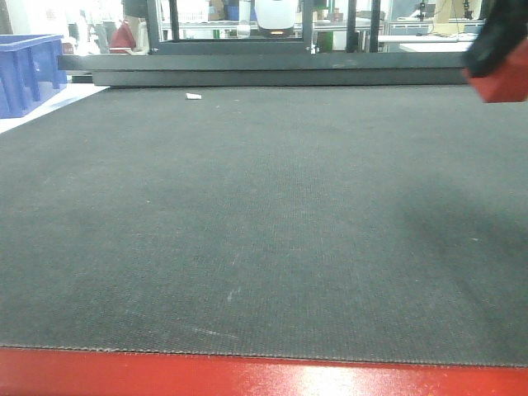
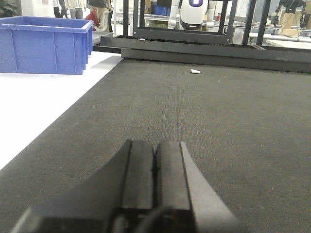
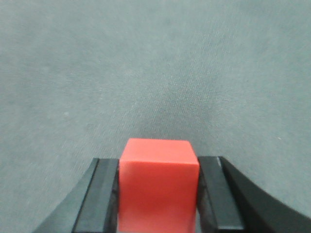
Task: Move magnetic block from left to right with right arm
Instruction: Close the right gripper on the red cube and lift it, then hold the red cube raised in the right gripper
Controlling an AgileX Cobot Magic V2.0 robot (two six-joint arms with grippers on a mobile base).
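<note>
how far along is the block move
Done: the block is picked up, clamped in the right gripper. In hand: it hangs above the mat, at the front view's right edge. Left: lower it onto the right side and release. The left gripper is shut.

Tabletop (image 1: 247,214) mat: wide flat run across middle, passable side to side. Far edge blocked by black frame rails (image 1: 272,70). Blue crate (image 1: 29,70) stands far left, off mat. Small white scrap (image 1: 193,96) lies flat near rails. Right pincer (image 3: 158,204) clamping magnetic block (image 1: 500,84) hangs above far right – left pincer (image 2: 155,167), jaws together, raised over left side
</note>
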